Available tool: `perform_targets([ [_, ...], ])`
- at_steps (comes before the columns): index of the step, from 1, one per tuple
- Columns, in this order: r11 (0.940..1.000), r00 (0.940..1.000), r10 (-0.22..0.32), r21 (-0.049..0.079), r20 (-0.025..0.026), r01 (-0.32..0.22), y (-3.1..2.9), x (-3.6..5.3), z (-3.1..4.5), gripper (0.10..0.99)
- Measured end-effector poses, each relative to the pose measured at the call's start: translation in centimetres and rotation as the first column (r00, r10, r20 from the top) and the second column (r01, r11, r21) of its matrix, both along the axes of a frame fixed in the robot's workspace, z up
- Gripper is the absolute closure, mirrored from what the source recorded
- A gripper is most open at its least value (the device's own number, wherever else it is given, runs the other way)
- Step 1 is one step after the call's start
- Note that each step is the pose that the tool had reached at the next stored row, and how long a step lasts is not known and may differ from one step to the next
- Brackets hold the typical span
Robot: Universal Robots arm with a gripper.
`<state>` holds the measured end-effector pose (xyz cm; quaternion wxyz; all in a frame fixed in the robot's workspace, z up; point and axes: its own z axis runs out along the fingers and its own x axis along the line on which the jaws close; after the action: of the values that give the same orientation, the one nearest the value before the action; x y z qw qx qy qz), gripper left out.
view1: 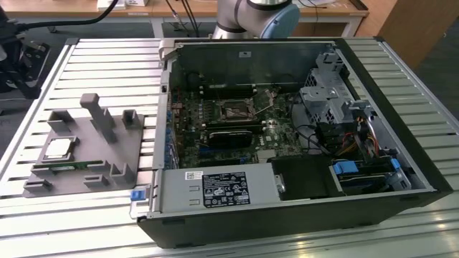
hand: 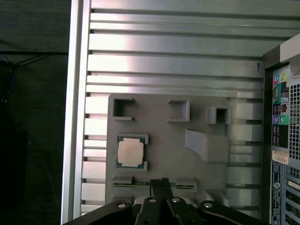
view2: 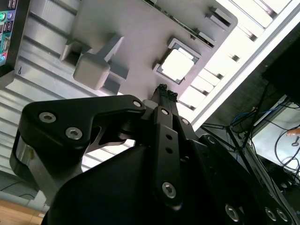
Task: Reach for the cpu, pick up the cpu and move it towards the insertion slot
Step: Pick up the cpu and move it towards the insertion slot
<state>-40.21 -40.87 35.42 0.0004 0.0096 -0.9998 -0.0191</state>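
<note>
Exterior view: the black open computer case [view1: 287, 226] lies at three o'clock of the grey plastic fixture plate [view1: 97, 153]. In both wrist views the black gripper [view2: 165, 89] [hand: 161, 180] hangs over the plate, fingers [hand: 156, 187] pressed together, empty. The square silver-framed insertion slot [view1: 235, 112] sits inside the case; the small shiny silver cpu [view1: 59, 149] rests at the plate's nine o'clock. Reaching is in hand; grasping calls for parted fingers.

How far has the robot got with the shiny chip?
Barely started. The cpu lies in its grey holder, untouched. The hand hangs over the holder, apart from the cpu, fingers together and holding nothing. Picking it up and carrying it to the socket are both not yet done.
</note>
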Motion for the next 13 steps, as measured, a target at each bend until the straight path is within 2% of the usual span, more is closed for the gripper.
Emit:
perform_targets([
  [13,1.0000,1.0000,0.000,0.000,-0.0001,0.000,0.00,-1.67,-0.05,0.980],
])
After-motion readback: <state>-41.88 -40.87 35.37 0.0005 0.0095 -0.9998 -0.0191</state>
